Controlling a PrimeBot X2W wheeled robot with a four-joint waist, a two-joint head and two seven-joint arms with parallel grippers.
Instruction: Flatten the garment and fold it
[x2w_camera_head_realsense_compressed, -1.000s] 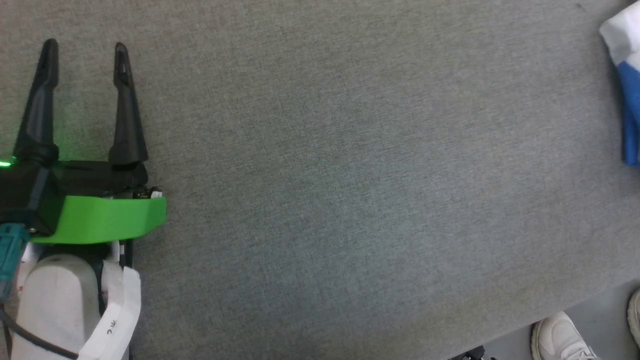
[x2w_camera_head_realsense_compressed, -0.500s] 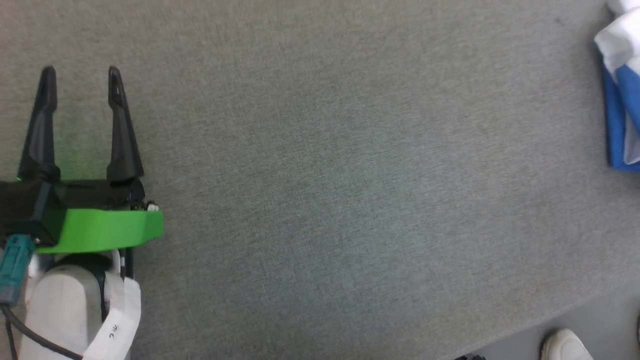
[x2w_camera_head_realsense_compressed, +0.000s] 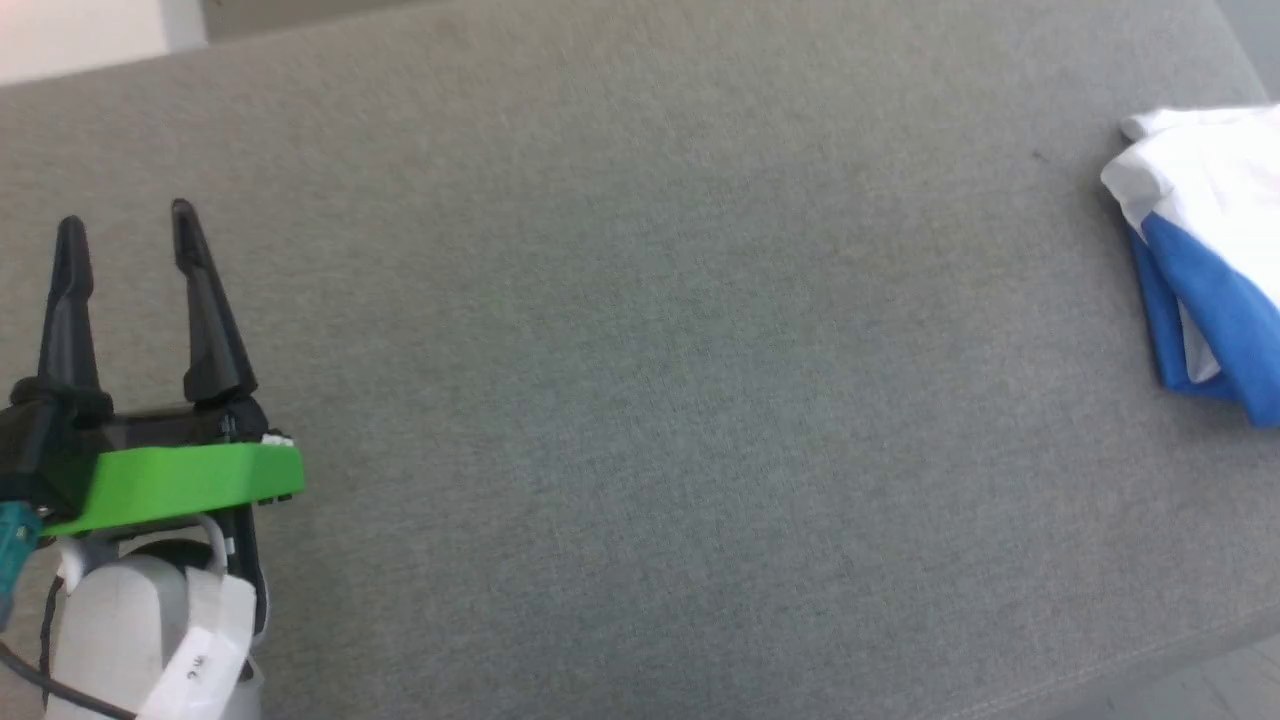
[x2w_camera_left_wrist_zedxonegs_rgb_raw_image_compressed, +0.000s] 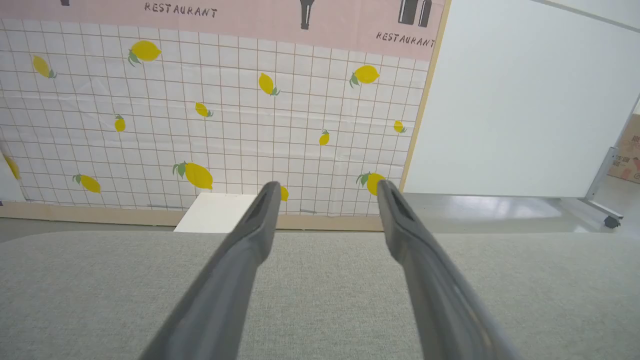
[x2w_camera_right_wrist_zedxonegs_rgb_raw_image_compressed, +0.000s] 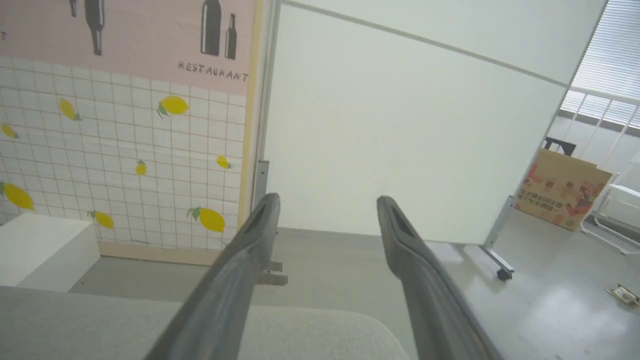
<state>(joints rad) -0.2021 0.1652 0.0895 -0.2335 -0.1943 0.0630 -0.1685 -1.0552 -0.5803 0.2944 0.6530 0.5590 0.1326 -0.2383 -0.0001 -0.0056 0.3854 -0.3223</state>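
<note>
Right wrist view. The right gripper (x2w_camera_right_wrist_zedxonegs_rgb_raw_image_compressed: 327, 201) rises from the bottom edge, its two dark fingers spread wide with nothing between them. Below lies a grey cloth surface (x2w_camera_right_wrist_zedxonegs_rgb_raw_image_compressed: 100, 325). Behind stand a lemon-patterned tiled panel (x2w_camera_right_wrist_zedxonegs_rgb_raw_image_compressed: 125, 145) lettered "RESTAURANT", a white block (x2w_camera_right_wrist_zedxonegs_rgb_raw_image_compressed: 40, 250), a white partition (x2w_camera_right_wrist_zedxonegs_rgb_raw_image_compressed: 400, 125) and a cardboard box (x2w_camera_right_wrist_zedxonegs_rgb_raw_image_compressed: 562, 190).

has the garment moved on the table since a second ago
No, not noticeably: the camera shifted, but the garment stays just right of the dark speck on the table.
</note>
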